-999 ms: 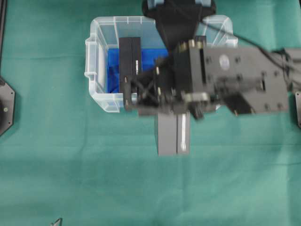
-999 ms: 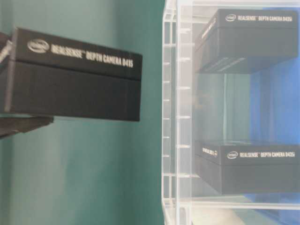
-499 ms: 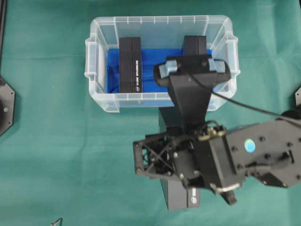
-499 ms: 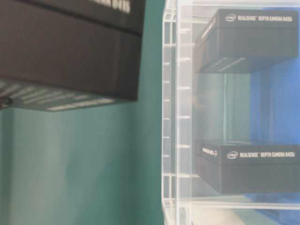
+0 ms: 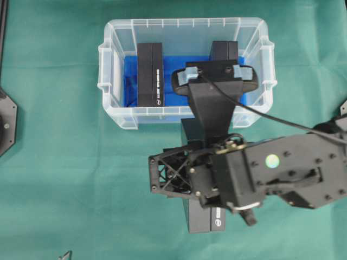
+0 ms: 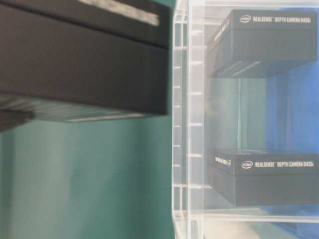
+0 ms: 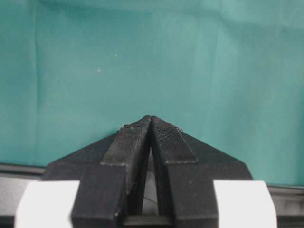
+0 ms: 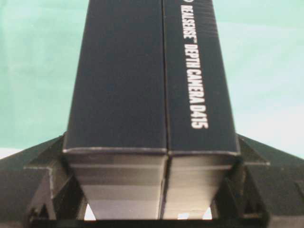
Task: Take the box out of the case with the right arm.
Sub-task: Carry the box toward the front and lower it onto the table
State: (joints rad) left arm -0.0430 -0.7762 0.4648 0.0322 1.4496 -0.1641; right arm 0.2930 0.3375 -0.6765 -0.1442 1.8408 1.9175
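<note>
My right gripper (image 5: 187, 176) (image 8: 151, 190) is shut on a black box (image 5: 206, 219) (image 8: 152, 85) marked "RealSense Depth Camera D415". Its fingers (image 8: 242, 185) press the box's two long sides. The held box (image 6: 79, 59) is outside the case (image 5: 184, 24), over the green cloth just in front of the case's near wall (image 6: 182, 124). Two more black boxes (image 5: 150, 75) (image 5: 224, 50) lie on the case's blue bottom. My left gripper (image 7: 151, 121) is shut and empty over bare green cloth.
The right arm's camera mount (image 5: 214, 78) overhangs the case's near right part. A black base plate (image 5: 6, 122) sits at the left edge of the table. Green cloth (image 5: 81, 189) covers the table around the case.
The right gripper has carried the box away from the case's front wall toward the near side of the table. In the last half second it drifted slightly left and back toward the case.
</note>
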